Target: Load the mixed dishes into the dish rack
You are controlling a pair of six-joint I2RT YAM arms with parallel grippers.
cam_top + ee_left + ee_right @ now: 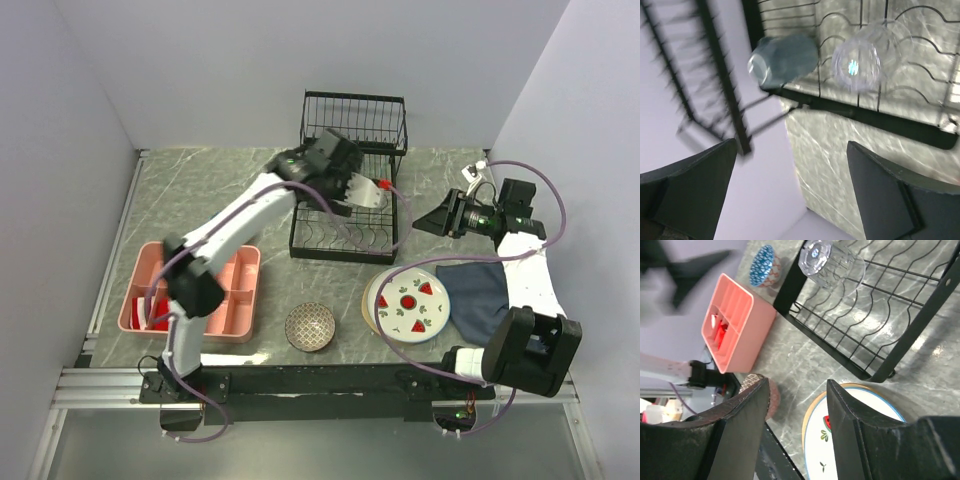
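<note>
The black wire dish rack (352, 130) stands at the back centre. My left gripper (352, 186) hovers over its lower tier, open and empty (792, 200). Past its fingers, a blue-grey cup (785, 60) and a clear glass (870, 57) lie on the rack's wires (920, 95). My right gripper (430, 222) hangs open to the right of the rack, holding nothing (795, 425). Below it lies the watermelon plate (412, 305) stacked on the tan plate (367, 300). The pinkish-brown bowl (310, 327) sits near the front. The blue bowl (765, 259) shows only in the right wrist view, beyond the tray.
A pink compartment tray (235, 290) with red pieces lies front left, under the left arm's elbow. A dark blue cloth (478, 295) lies beside the plates on the right. Purple cables loop over the plates. White walls close in on three sides.
</note>
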